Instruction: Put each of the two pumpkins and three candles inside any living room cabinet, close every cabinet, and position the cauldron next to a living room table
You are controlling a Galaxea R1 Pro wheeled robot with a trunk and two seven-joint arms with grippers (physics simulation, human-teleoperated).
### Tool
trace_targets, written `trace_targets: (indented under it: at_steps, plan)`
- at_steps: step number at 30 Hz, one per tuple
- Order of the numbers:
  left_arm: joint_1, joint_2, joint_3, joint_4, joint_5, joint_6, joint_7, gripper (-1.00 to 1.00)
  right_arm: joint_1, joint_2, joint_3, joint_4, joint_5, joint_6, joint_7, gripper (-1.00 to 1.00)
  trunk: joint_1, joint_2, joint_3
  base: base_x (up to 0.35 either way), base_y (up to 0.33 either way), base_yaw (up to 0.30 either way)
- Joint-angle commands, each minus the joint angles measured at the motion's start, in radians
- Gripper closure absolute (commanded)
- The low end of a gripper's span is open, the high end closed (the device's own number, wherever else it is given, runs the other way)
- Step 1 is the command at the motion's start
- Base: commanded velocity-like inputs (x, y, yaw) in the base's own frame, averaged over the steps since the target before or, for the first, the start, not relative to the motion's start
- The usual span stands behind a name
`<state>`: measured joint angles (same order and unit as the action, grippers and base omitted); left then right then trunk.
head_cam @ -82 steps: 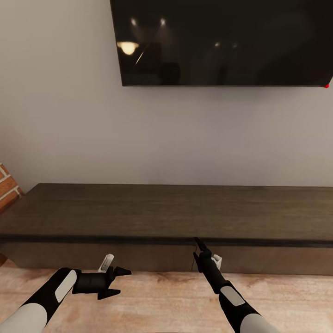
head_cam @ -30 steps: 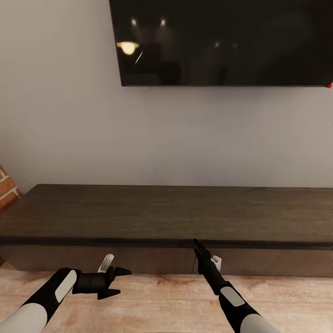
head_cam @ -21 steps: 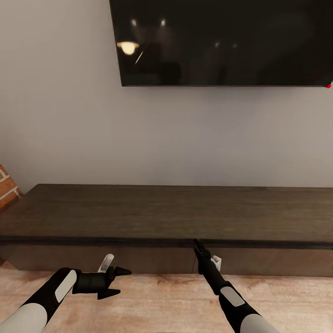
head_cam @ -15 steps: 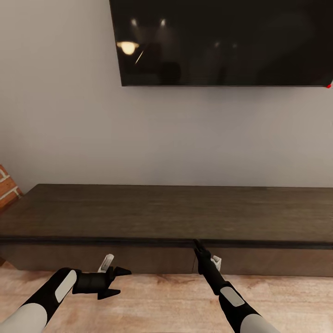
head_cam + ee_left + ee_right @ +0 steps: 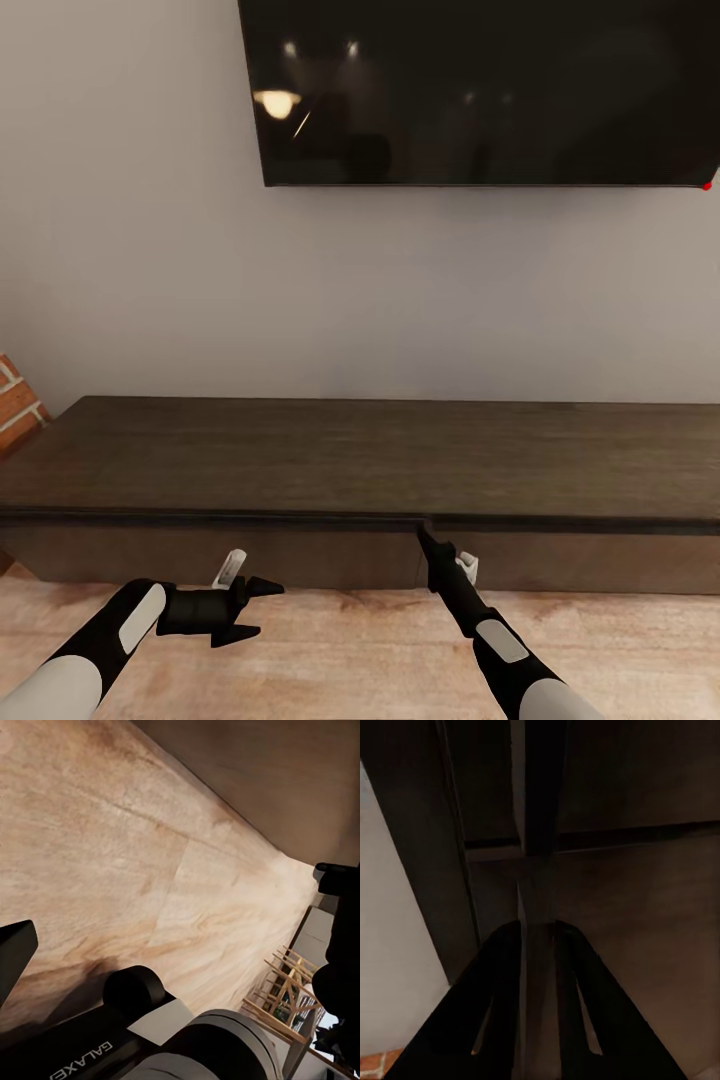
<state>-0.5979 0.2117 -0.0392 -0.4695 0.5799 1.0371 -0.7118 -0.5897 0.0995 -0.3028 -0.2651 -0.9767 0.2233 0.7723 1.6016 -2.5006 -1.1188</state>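
Change since earlier: right gripper (image 5: 428, 537) is sitting slightly lower than a moment ago, its tip now just under the front lip of the cabinet (image 5: 360, 455) rather than level with it; the left arm is holding its pose, and the camera is barely drifting.

Right gripper: fingers (image 5: 502, 967) are lying close together with a thin gap between them, a thin edge of the cabinet front between them, so it is gripping that. They are pointing at the vertical seam (image 5: 523, 802) where two drawer fronts are meeting, under the overhanging top edge.

Left gripper: left gripper (image 5: 252, 606) is hanging spread apart and empty above the wood floor (image 5: 112, 855), well short of the cabinet's front face.

Cabinet: its long dark top is running along the wall below the television (image 5: 480, 90), its left end near the brick corner (image 5: 15, 405). Every drawer front in sight is looking flush and closed.

Other task things: pumpkins, candles and cauldron are lying somewhere outside these views.

Step in hand: judging by the pose, the right arm is working at the seam to get a handleless drawer open for loading.

Next move calls for: keeping hold of the cabinet front's edge, then pulling straight back toward the robot. A slip off the thin edge is the likely risk.
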Motion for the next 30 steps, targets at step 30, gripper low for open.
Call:
trace_targets:
  at_steps: [30]
  plan:
    - [0.001, 0.000, 0.000, 0.000, 0.000, 0.000, 0.000, -1.00, -0.001, 0.000, 0.001, -0.003, -0.016, 0.010, 0.008, 1.00, 0.000, 0.000, 0.000, -0.002, 0.000, 0.000]
